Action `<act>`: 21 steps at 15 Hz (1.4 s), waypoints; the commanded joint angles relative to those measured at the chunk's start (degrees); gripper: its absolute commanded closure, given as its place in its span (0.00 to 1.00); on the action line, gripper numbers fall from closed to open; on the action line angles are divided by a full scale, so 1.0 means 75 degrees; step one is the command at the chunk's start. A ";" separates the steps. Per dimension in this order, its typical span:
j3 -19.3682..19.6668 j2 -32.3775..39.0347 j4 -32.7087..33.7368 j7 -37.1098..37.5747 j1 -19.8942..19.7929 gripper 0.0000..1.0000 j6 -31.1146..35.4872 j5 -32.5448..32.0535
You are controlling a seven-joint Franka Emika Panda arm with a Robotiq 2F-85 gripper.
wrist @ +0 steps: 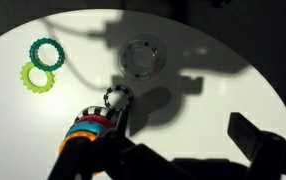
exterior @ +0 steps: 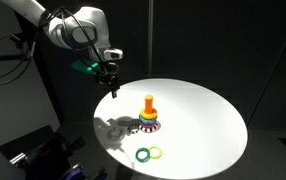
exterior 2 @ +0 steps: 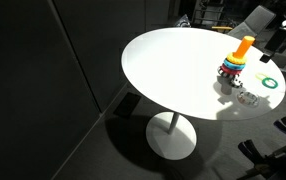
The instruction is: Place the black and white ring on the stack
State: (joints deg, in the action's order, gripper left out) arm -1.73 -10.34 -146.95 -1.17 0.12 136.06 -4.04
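Observation:
The stack (exterior: pixel 149 112) is an orange peg with yellow, red and darker rings and stands mid-table; it also shows in the other exterior view (exterior 2: pixel 233 62) and low left in the wrist view (wrist: pixel 86 132). The black and white ring (wrist: pixel 116 98) lies flat on the table right at the stack's foot, and it shows in an exterior view (exterior: pixel 150 126). My gripper (exterior: pixel 108 82) hangs above the table's edge, off to the side of the stack. In the wrist view the gripper (wrist: pixel 175 120) has its fingers wide apart with nothing between them.
A green ring (wrist: pixel 46 52) and a yellow ring (wrist: pixel 35 73) lie side by side on the white round table (exterior: pixel 203 120), near its front edge in an exterior view (exterior: pixel 149 152). A clear round object (wrist: pixel 140 57) lies to the left of the stack in that view. The surroundings are dark.

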 commanded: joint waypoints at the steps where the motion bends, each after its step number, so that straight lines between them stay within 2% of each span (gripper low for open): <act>1: 0.0037 0.0202 -0.0163 0.0415 -0.0123 0.00 0.0612 -0.0351; 4: 0.0086 0.0298 -0.0289 0.0443 -0.0123 0.00 0.1126 -0.0256; 10: 0.0098 0.0368 -0.0243 0.0248 -0.0054 0.00 0.1003 -0.0147; 21: 0.0253 0.1292 0.0033 0.1613 -0.0374 0.00 0.1575 -0.0744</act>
State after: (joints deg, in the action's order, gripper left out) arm -0.44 -3.70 -148.52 7.54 -2.00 146.46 -7.73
